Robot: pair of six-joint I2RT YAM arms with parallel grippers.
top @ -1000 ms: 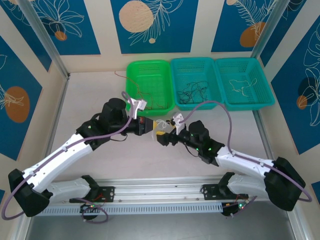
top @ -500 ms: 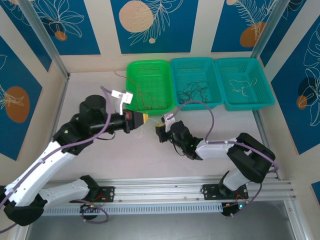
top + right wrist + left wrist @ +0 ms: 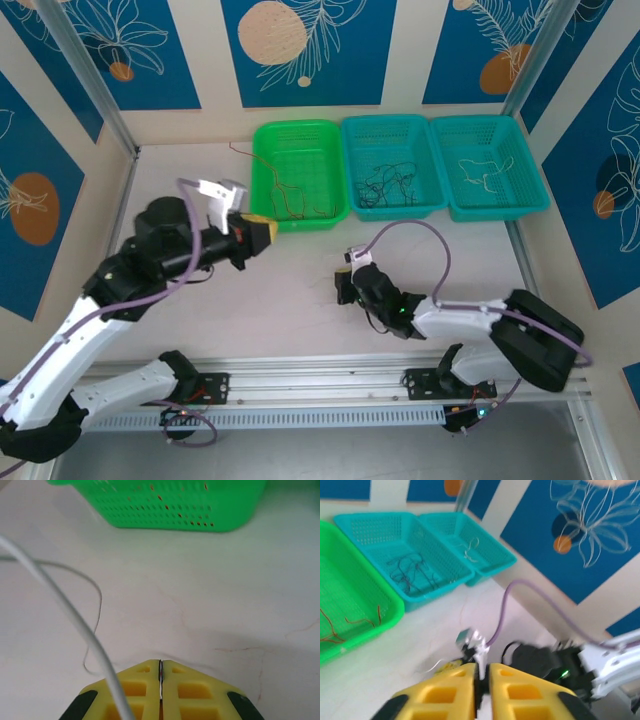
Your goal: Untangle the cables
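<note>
Seen from above, three baskets stand in a row at the far side of the table (image 3: 300, 290). The green basket (image 3: 297, 126) holds loose red-orange cables (image 3: 290, 195), the middle teal basket (image 3: 392, 120) holds black cables (image 3: 385, 180), and the right teal basket (image 3: 475, 120) holds whitish cables (image 3: 480, 175). With the colours apart and no knot of strands showing on the table, the sorting looks mostly done. The left pincer (image 3: 268, 230) hangs just beside the near left corner of the green basket. Its wrist view shows the yellow fingers (image 3: 515, 685) close together with a narrow slit between them, and it is not possible to tell whether anything is pinched there. The right pincer (image 3: 343, 288) sits low over the middle of the table, pressed together. Its wrist view shows a thin whitish strand (image 3: 95, 605) looping over the table just ahead of it. Whether the pincer grips that strand cannot be told. That strand seems to be what is left, and it probably belongs in the right teal basket.
</note>
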